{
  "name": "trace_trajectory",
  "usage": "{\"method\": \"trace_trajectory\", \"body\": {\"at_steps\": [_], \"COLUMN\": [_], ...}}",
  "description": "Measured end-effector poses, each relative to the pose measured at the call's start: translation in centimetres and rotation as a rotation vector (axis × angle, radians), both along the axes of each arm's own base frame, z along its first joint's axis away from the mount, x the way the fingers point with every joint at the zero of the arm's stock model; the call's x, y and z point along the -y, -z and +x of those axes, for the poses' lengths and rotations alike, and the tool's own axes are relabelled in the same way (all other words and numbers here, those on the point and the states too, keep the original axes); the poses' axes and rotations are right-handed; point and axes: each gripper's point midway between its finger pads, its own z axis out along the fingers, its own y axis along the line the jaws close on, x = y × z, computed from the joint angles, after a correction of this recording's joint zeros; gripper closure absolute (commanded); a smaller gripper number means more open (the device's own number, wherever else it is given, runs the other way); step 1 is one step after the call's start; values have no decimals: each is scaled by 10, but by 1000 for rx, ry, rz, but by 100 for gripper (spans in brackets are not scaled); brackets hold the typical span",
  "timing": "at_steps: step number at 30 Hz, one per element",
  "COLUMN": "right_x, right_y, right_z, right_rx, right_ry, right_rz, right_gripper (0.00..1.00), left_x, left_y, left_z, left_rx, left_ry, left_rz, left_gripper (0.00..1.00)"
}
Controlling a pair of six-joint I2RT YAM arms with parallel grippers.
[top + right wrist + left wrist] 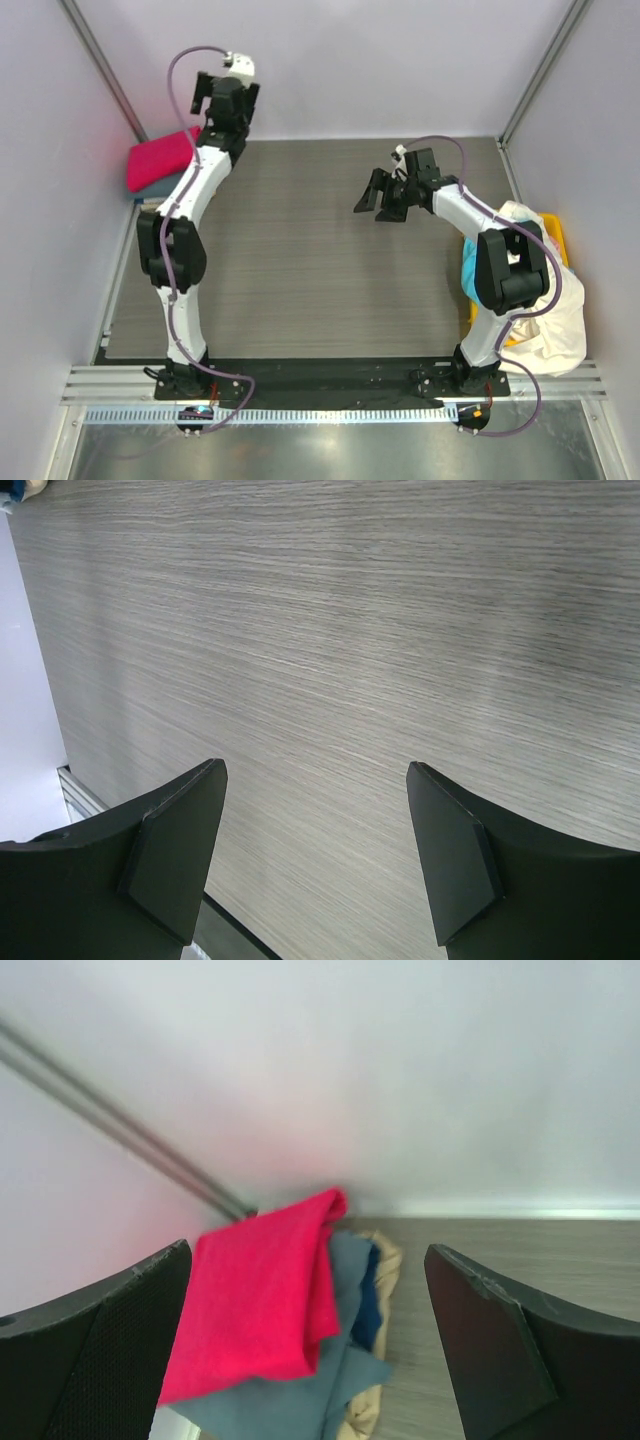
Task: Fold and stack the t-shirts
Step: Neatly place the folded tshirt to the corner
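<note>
Here, the left claw [307, 1252] is spread wide and empty, raised near a folded stack at the counter's [300, 260] far left corner: red shirt [260, 1310] on top, blue-grey shirt [340, 1375] and tan shirt [388, 1260] beneath. The right claw [316, 767], also spread and empty, hovers over the counter's middle. A cyan shirt [468, 272] and a cream shirt [555, 320] spill from the bin [556, 236] at the right edge

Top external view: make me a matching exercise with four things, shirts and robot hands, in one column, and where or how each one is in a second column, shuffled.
Column one
1. red-pink t-shirt
2. cream-white t-shirt
3. left hand
4. right hand

Column two
a. draped over the yellow bin
b. open above bare table
c. on top of the folded pile, far left corner
d. open, raised near the back wall

Pairs: 1-c, 2-a, 3-d, 4-b
</note>
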Motion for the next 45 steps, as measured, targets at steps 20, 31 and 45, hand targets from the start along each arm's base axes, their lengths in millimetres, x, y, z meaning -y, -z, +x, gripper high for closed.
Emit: {"method": "trace_trajectory", "body": {"at_steps": [20, 31, 45], "right_x": [-10, -5, -2], "right_y": [-1, 4, 10], "right_z": [-5, -6, -9], "right_rx": [0, 5, -13], "right_ry": [-28, -36, -34], "right_rz": [6, -31, -47], "right_gripper": [21, 21, 21], "left_x": [-177, -188, -224], "left_y": [-81, -129, -76], "left_z": [-61, 3, 15], "left_rx": [156, 345, 354], "left_ry": [16, 221, 164], "left_rz": [-231, -263, -448], "left_gripper": [0, 0, 0]}}
